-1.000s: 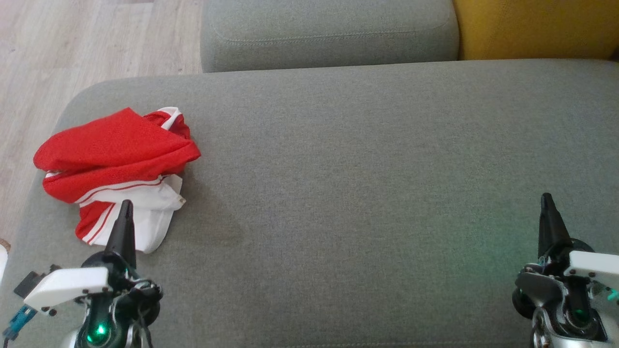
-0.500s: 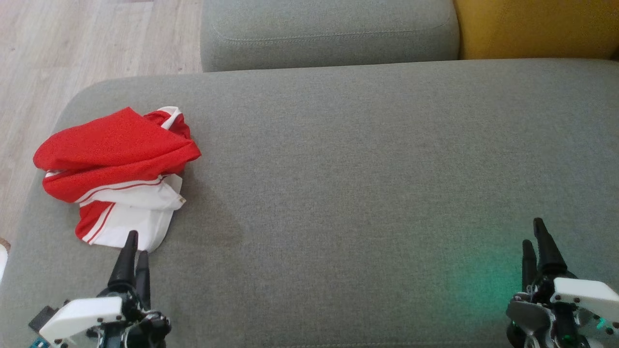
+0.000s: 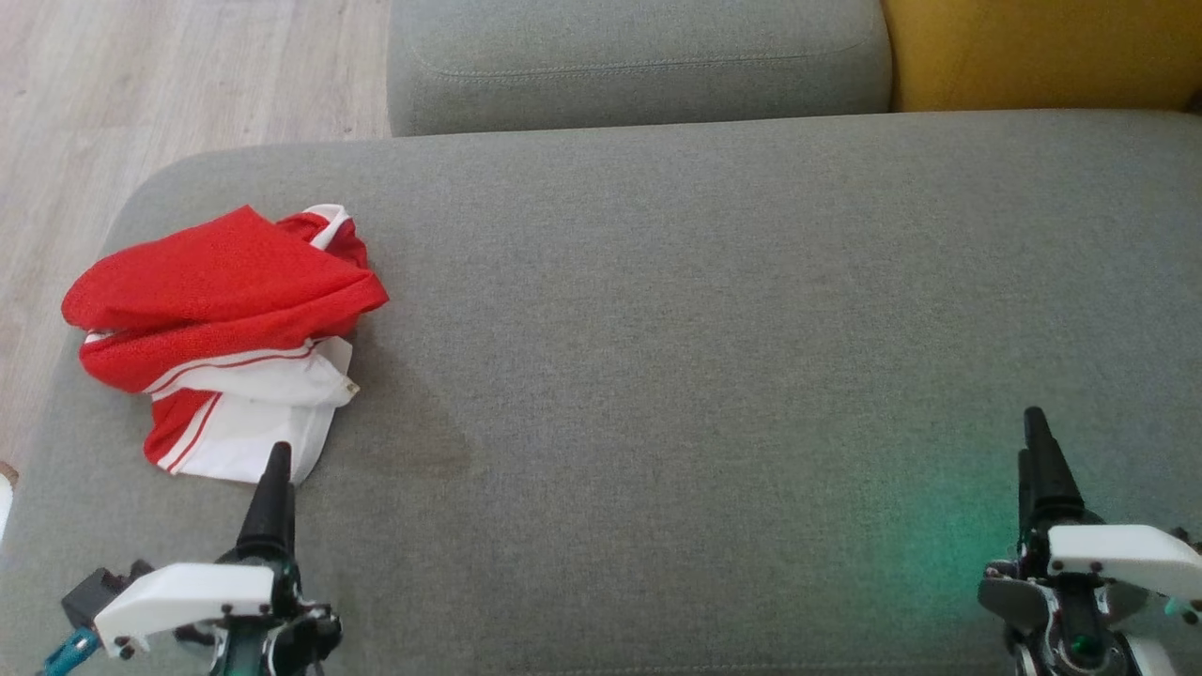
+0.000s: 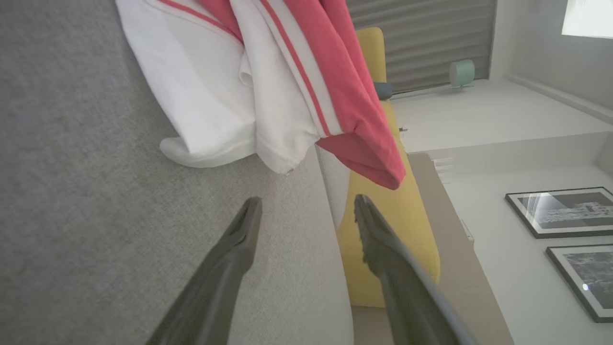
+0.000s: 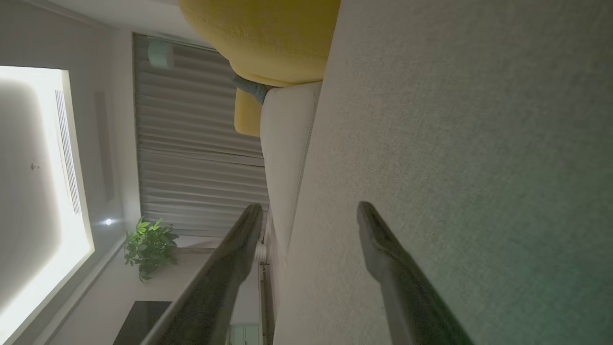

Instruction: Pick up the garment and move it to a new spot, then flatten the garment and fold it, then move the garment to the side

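- Garment, red with white stripes, lies bunched at the left end of the grey sofa seat, near its edge.
- Left gripper hovers just short of the garment's white edge, jaws spread, holding nothing.
- Right gripper hangs well apart from it over the seat, jaws likewise parted and empty.
- Progress, judging by the crumpled heap: no step looks done; lifting, relocating, flattening, folding and setting aside all remain.
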You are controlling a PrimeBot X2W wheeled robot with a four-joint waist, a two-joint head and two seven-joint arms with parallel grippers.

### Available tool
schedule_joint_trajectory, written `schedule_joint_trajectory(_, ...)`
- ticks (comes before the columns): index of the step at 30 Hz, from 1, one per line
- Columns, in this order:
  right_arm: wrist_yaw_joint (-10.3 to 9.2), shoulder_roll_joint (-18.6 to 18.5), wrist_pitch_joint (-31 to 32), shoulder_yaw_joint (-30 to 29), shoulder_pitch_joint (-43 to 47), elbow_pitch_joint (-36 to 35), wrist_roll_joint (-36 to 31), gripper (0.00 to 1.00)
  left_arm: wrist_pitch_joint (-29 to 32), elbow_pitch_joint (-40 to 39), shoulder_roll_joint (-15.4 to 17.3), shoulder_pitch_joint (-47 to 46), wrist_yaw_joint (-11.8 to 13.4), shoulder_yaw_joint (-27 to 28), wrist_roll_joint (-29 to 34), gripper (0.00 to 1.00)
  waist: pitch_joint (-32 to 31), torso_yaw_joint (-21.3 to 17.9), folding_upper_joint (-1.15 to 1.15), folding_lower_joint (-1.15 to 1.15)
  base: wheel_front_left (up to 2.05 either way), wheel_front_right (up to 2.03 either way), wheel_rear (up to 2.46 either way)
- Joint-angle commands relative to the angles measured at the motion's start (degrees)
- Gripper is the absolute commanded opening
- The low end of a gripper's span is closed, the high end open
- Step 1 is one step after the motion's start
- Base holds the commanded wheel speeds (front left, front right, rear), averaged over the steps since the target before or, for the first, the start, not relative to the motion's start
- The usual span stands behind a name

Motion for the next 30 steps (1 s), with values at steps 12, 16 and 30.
schedule_joint_trajectory(12,0.13,-1.6,-2.6,2.3,-3.7,0.4,-9.9,1.00,-2.4,-1.5,0.7,-3.7,1.8,-1.6,10.8,1.00,0.1,0.0,0.00,0.00,0.00,0.00,0.00)
schedule_joint_trajectory(16,0.14,-1.7,-3.1,2.8,-4.0,0.6,-12.0,1.00,-2.9,-1.5,0.7,-3.7,2.2,-1.8,13.1,1.00,0.2,-0.1,0.00,0.00,0.00,0.00,0.00)
schedule_joint_trajectory(30,0.19,-2.2,-5.5,4.6,-4.5,0.5,-22.8,1.00,-5.3,-1.9,0.8,-4.0,4.7,-3.6,24.3,1.00,0.2,-0.2,0.00,0.00,0.00,0.00,0.00)
